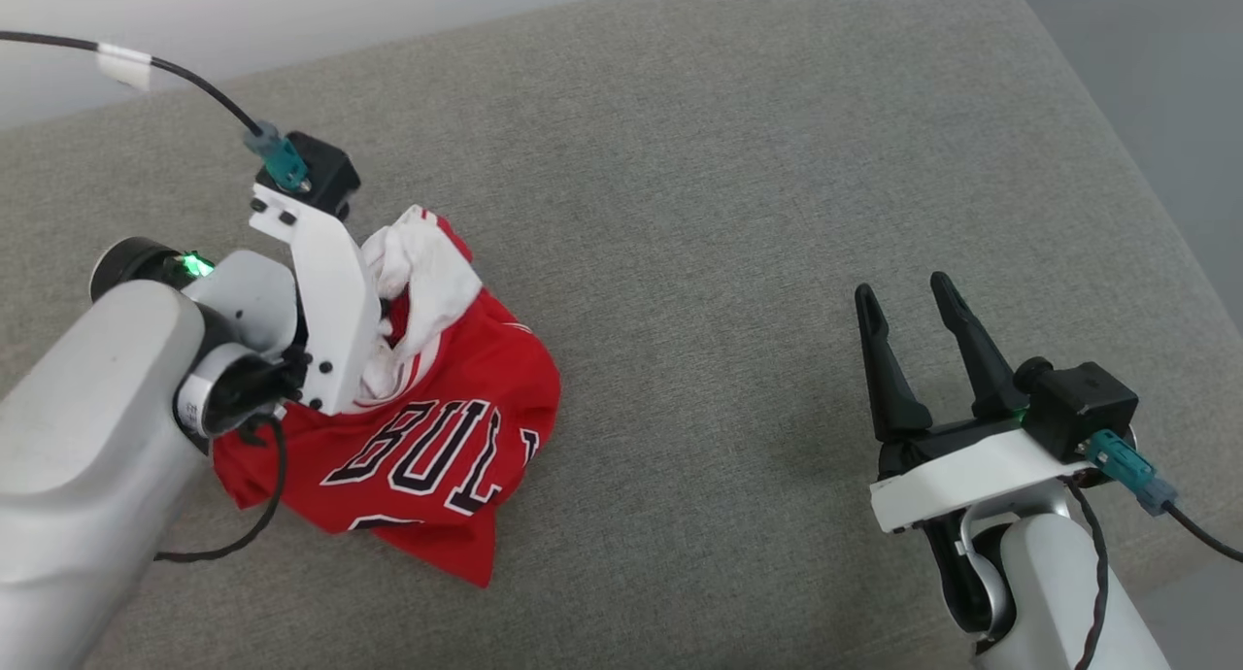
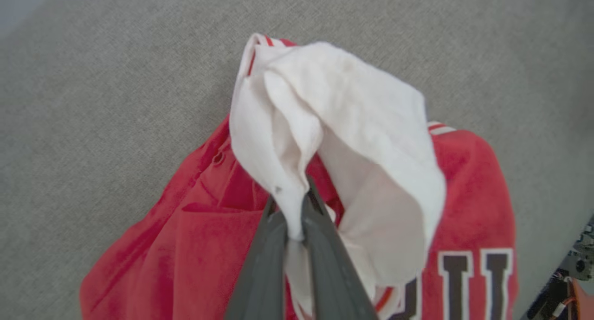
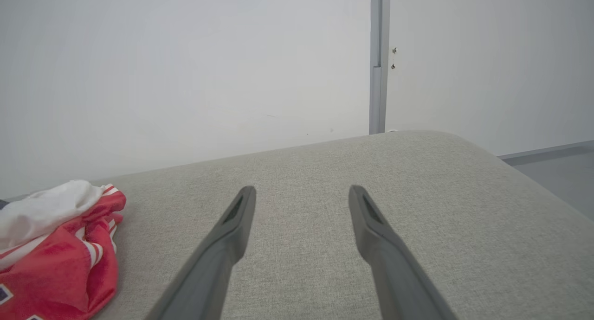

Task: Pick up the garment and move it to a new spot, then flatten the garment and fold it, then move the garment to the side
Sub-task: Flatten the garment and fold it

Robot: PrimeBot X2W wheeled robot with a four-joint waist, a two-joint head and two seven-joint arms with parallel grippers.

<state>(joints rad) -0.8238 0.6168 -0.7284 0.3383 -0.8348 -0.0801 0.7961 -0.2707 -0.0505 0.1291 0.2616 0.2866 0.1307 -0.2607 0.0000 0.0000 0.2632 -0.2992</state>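
The garment (image 1: 437, 427), a red jersey with white sleeves and black white-outlined letters, lies crumpled on the grey cushion at the left. My left gripper (image 2: 297, 204) is shut on a fold of its white sleeve (image 2: 343, 125), which rises bunched above the fingers. In the head view the left wrist's white bracket hides those fingers. Far to the right, my right gripper (image 1: 908, 301) stands open over bare fabric, with nothing between its fingers (image 3: 236, 213). The garment (image 3: 55, 255) also shows at the left edge of the right wrist view.
The grey upholstered surface (image 1: 728, 214) spreads wide around the garment; its rounded edge falls away at the right (image 1: 1165, 233). A pale wall (image 3: 185, 69) stands behind the far edge. A black cable (image 1: 194, 78) runs to the left wrist camera.
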